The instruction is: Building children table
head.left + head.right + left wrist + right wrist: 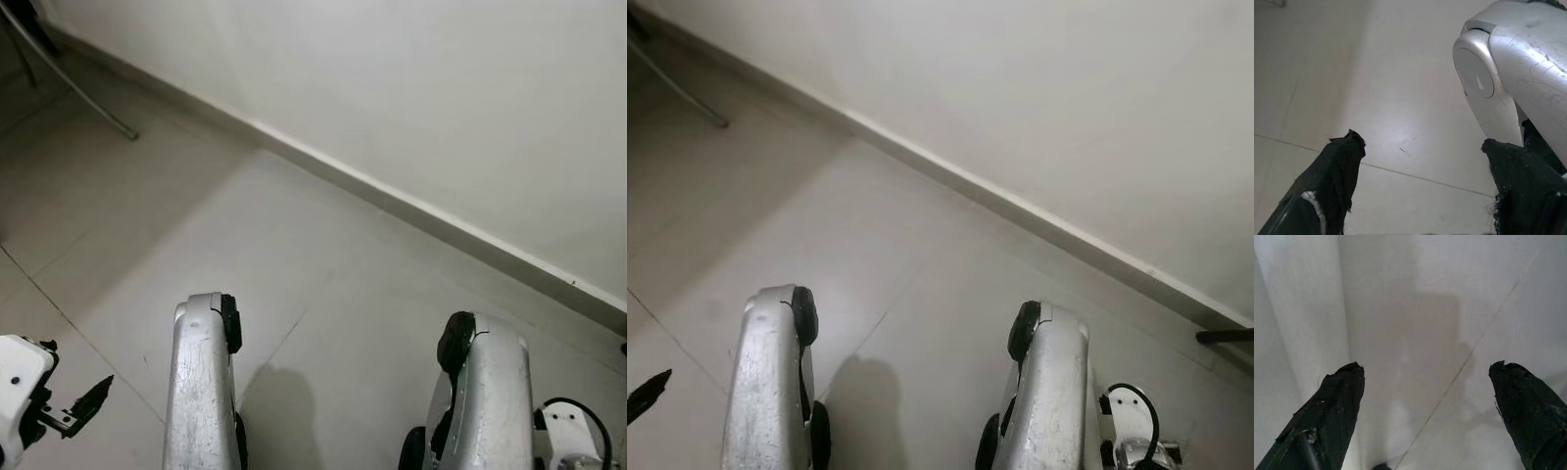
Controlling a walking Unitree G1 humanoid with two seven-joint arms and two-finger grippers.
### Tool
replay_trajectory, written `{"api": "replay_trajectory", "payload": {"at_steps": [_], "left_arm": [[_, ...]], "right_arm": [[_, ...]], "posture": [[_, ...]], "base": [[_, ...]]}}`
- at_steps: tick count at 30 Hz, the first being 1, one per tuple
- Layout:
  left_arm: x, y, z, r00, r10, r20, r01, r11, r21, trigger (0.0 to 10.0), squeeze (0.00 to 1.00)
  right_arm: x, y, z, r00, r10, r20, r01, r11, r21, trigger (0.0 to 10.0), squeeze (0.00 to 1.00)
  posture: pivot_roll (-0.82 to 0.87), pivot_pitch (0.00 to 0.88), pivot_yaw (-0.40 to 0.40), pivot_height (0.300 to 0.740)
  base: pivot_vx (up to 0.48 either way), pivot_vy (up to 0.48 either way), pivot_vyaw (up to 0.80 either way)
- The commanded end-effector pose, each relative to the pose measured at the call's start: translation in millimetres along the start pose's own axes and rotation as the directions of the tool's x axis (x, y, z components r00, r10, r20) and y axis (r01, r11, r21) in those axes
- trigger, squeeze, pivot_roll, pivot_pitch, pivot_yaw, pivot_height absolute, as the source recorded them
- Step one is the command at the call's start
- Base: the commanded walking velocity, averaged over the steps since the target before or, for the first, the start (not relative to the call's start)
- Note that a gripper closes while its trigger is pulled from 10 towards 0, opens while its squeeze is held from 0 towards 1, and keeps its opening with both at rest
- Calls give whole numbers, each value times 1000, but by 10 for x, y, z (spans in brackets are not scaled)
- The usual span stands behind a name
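Observation:
I look down at a pale tiled floor [294,255] that meets a white wall [441,108]. My left gripper [1422,142] hangs low at my left side, open, with nothing between its black fingers [1344,161]; one fingertip [93,397] shows in the left eye view. My right gripper [1425,367] hangs at my right side over the floor near the wall, open and empty. Its white wrist [568,431] sits at the bottom right.
Two silver limbs of my own body [201,382] [485,392] fill the lower foreground. A white baseboard [392,196] runs diagonally along the wall. A thin metal rod [69,78] leans at the far left. A dark bar [1225,336] pokes in at the right edge.

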State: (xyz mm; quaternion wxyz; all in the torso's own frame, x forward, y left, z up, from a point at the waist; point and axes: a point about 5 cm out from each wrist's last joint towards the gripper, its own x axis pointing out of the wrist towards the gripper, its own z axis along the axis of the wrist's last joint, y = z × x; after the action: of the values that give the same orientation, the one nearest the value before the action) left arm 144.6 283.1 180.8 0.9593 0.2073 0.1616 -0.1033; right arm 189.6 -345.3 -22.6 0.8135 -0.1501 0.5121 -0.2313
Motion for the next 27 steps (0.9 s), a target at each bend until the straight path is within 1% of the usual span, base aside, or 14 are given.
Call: {"api": "replay_trajectory", "payload": {"at_steps": [1, 3, 6, 9, 11, 15, 19, 23, 27], "left_arm": [[-33, 34, -27, 999, 3, -34, -3, 1000, 4, 10000, 0], [-78, 68, -47, 999, 12, -51, -12, 1000, 7, 10000, 0], [-122, 90, -83, 997, 9, -73, -9, 1000, 5, 10000, 0], [-134, 106, -88, 997, 2, -82, -2, 1000, 0, 10000, 0], [-136, 111, -87, 996, 0, -84, -1, 1000, -1, 10000, 0], [-123, 160, -113, 996, -10, -89, 10, 1000, -5, 10000, 0], [-117, 182, -127, 996, -16, -89, 15, 1000, -6, 10000, 0], [-113, 229, -128, 996, -19, -88, 18, 1000, -3, 10000, 0], [-103, 290, -120, 996, -12, -86, 13, 1000, 10, 10000, 0]], "right_arm": [[12, -16, -188, 998, -2, -55, 1, 1000, -18, 10000, 0], [14, -40, -230, 998, -8, -65, 6, 999, -33, 10000, 0], [15, -41, -220, 998, 13, -68, -13, 1000, -5, 10000, 0], [14, -37, -190, 998, 35, -55, -35, 999, 7, 10000, 0], [13, -37, -185, 998, 39, -53, -38, 999, 8, 10000, 0], [6, 38, -118, 992, 125, -14, -125, 992, -1, 10000, 0], [2, 78, -72, 989, 148, 8, -148, 989, 7, 10000, 0], [-7, 88, 52, 986, 157, 61, -161, 985, 63, 10000, 0], [-11, 145, 62, 979, 194, 58, -197, 979, 47, 10000, 0]], "posture": [[125, 376, 2, 300], [133, 394, 7, 300], [132, 400, 14, 300], [126, 399, 12, 300], [126, 399, 12, 300], [118, 395, 22, 300], [129, 389, 28, 300], [135, 384, 33, 300], [150, 381, 40, 300]], "base": [[0, 0, 0], [0, 0, 0], [0, 0, 0], [0, 0, 0], [0, 0, 0], [0, 0, 0], [0, 0, 0], [0, 0, 0], [0, 0, 0]]}}
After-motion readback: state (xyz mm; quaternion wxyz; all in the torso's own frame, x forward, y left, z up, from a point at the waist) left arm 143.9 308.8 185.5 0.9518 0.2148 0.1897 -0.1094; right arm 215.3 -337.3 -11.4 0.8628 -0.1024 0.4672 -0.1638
